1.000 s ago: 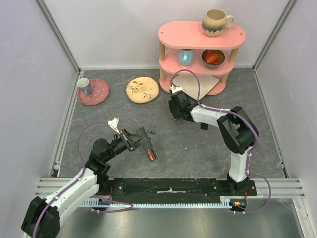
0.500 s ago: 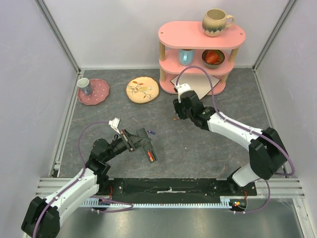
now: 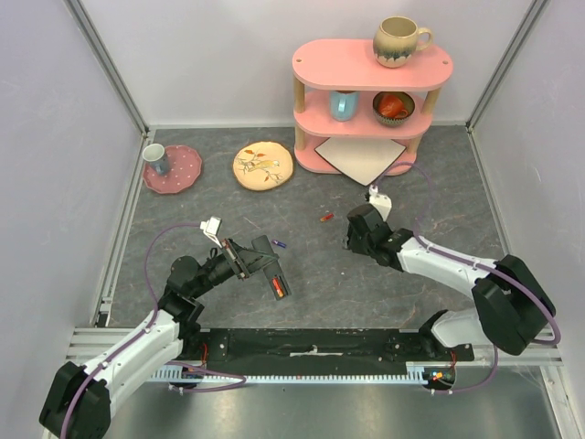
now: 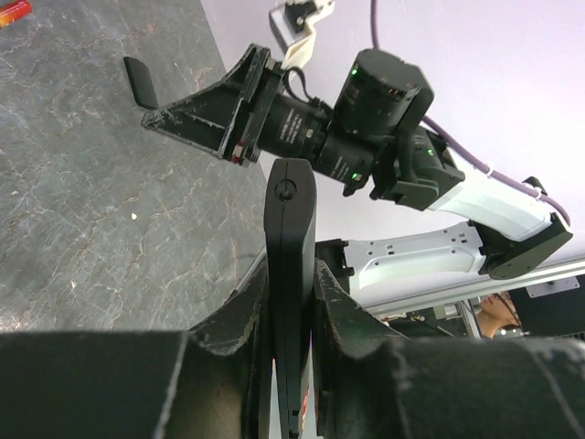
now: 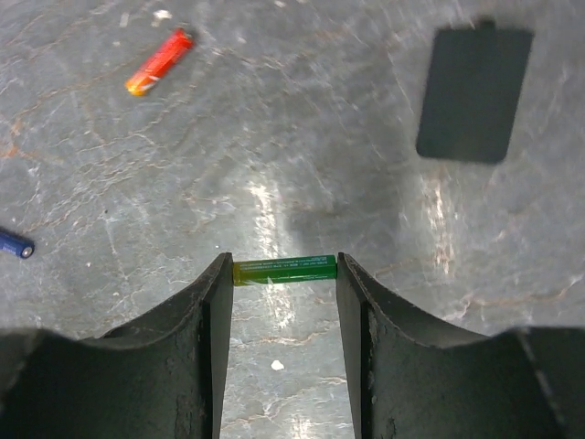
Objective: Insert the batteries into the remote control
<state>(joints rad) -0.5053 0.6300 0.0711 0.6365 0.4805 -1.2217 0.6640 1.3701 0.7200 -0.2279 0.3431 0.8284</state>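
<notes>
My left gripper (image 4: 291, 283) is shut on the remote control (image 4: 291, 238), a slim black bar held edge-up above the table. From above, the remote (image 3: 277, 284) shows an orange-red cell in its bay. My right gripper (image 5: 285, 274) is shut on a green battery (image 5: 285, 270), clamped end to end between its fingertips, low over the table. The right gripper (image 3: 356, 240) hangs to the right of the remote. A red battery (image 5: 159, 62) and a blue battery (image 5: 14, 243) lie loose on the table. The black battery cover (image 5: 473, 94) lies flat nearby.
A pink three-tier shelf (image 3: 366, 91) with mugs and a bowl stands at the back right, a pale board (image 3: 361, 155) on its lowest tier. A pink plate (image 3: 183, 172) with a cup and a yellow plate (image 3: 263, 165) sit at the back left.
My right arm has swung away from the shelf, forward and to the right, and now sits a little higher over the table. The left arm and remote have not moved.
</notes>
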